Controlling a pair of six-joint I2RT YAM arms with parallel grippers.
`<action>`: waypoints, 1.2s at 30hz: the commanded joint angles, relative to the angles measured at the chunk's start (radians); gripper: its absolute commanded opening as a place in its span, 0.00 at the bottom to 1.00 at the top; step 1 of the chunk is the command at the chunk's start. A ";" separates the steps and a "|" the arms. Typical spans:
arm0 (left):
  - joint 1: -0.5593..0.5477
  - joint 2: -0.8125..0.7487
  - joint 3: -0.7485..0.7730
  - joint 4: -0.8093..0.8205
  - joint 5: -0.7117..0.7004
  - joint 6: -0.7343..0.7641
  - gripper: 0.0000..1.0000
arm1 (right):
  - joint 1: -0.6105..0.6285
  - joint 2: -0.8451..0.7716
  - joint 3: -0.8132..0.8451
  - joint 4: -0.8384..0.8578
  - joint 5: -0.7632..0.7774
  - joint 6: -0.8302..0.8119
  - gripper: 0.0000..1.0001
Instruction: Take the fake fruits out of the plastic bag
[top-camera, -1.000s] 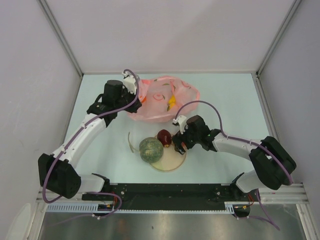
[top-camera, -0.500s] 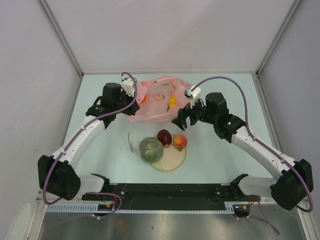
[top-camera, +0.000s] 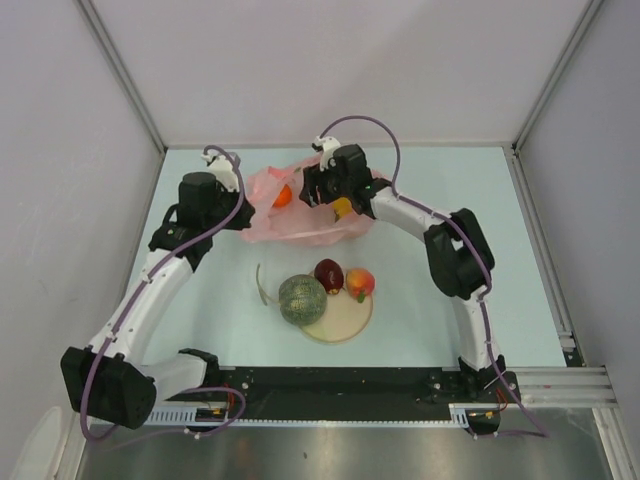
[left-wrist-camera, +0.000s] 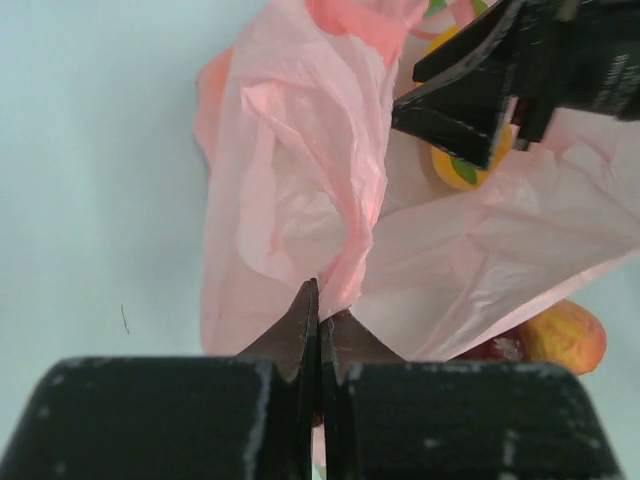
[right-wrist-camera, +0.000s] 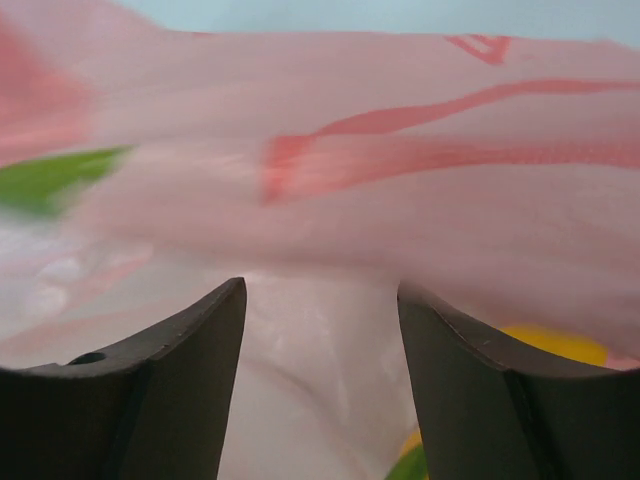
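The pink plastic bag (top-camera: 300, 222) lies at the back of the table. My left gripper (top-camera: 238, 203) is shut on a fold at the bag's left edge (left-wrist-camera: 345, 285), pulling it up. My right gripper (top-camera: 314, 190) stands open at the bag's mouth, with pink film (right-wrist-camera: 320, 330) between its fingers (left-wrist-camera: 470, 100). Inside the bag I see an orange (top-camera: 283, 196) and a yellow fruit (top-camera: 343, 208) (right-wrist-camera: 556, 345). Outside it, the netted melon (top-camera: 302, 299), the dark red apple (top-camera: 328, 274) and a peach-coloured fruit (top-camera: 359, 283) sit on or against the cream plate (top-camera: 345, 322).
A curved clear strip (top-camera: 261, 287) lies left of the melon. Grey walls close in the table on both sides and at the back. The plate with its fruits stands between the bag and the arm bases.
My right arm left the peach-coloured fruit by the plate, rose, and swung back-left into the bag's mouth. My left gripper drew the bag's edge a little to the left.
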 joint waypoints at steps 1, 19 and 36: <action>0.054 -0.060 -0.065 0.019 -0.005 -0.087 0.00 | 0.028 0.105 0.160 -0.004 0.086 0.059 0.70; 0.082 0.105 0.289 -0.124 0.314 0.054 0.00 | 0.056 0.454 0.515 0.106 0.235 0.270 1.00; 0.068 0.138 0.421 -0.170 0.115 0.148 0.01 | 0.068 0.369 0.324 0.168 0.051 0.425 1.00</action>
